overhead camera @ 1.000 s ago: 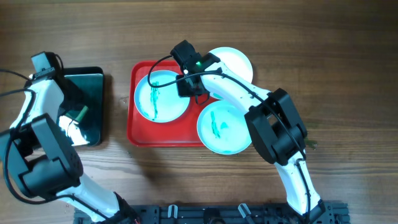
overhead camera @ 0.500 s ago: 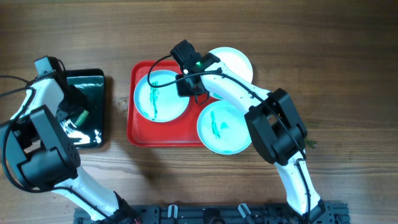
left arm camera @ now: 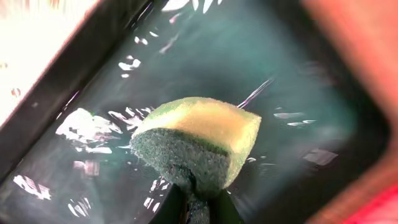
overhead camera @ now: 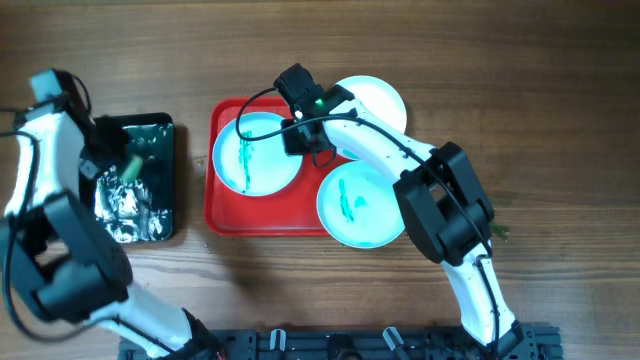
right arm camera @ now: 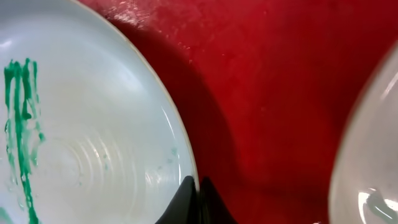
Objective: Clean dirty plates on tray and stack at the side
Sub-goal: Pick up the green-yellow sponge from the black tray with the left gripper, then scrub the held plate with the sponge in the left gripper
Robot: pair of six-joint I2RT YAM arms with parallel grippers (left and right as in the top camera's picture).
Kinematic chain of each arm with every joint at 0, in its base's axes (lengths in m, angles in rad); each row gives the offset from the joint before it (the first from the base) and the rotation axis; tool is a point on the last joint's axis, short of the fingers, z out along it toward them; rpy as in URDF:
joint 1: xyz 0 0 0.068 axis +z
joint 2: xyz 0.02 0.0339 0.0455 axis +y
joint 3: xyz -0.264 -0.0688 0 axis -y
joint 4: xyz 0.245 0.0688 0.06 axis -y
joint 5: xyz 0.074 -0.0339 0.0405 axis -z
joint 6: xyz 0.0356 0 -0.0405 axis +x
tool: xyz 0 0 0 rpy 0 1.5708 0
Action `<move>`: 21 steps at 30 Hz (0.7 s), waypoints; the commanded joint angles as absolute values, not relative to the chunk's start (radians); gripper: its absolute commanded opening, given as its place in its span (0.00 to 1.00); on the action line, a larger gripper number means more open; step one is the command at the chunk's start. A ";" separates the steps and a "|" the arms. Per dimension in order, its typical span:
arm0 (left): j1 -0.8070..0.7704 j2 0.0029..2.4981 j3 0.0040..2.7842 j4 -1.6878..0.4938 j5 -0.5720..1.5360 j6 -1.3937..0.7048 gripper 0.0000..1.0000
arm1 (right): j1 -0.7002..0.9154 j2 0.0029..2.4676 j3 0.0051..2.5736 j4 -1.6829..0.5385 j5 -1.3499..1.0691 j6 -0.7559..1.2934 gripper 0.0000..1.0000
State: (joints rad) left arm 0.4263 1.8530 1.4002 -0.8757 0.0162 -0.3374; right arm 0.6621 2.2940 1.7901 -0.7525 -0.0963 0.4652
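The red tray (overhead camera: 225,215) holds a plate with teal-green streaks (overhead camera: 256,152) on its left side. A second smeared plate (overhead camera: 360,205) lies over the tray's lower right corner. A clean plate (overhead camera: 378,100) sits behind the tray's upper right corner. My right gripper (overhead camera: 299,135) is shut on the right rim of the left plate (right arm camera: 93,143), fingers pinched at the rim (right arm camera: 198,190). My left gripper (left arm camera: 198,208) is shut on a yellow-green sponge (left arm camera: 199,140) over the black tray's water; it also shows in the overhead view (overhead camera: 128,165).
A black tray (overhead camera: 140,180) of water with bright glare stands left of the red tray. Bare wooden table (overhead camera: 560,120) lies to the right and front. The arm bases stand at the front edge.
My left arm has swung up and right, carrying the sponge toward the far end of the black tray. The water now shows more glare. The right arm and plates have not moved.
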 commanded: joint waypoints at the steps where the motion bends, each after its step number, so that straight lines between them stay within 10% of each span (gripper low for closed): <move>1: 0.374 1.710 1.435 -0.906 0.127 -0.290 0.04 | 0.648 2.317 1.794 -0.755 -0.172 0.413 0.04; 21: -0.142 1.995 1.339 -0.741 -0.130 -0.284 0.04 | 0.542 2.317 1.739 -0.717 -0.390 0.366 0.04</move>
State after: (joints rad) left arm -0.1440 1.9457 1.3453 -0.7597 -0.0036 -0.2970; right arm 0.5537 2.2948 1.7458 -0.7235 -0.3443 0.3862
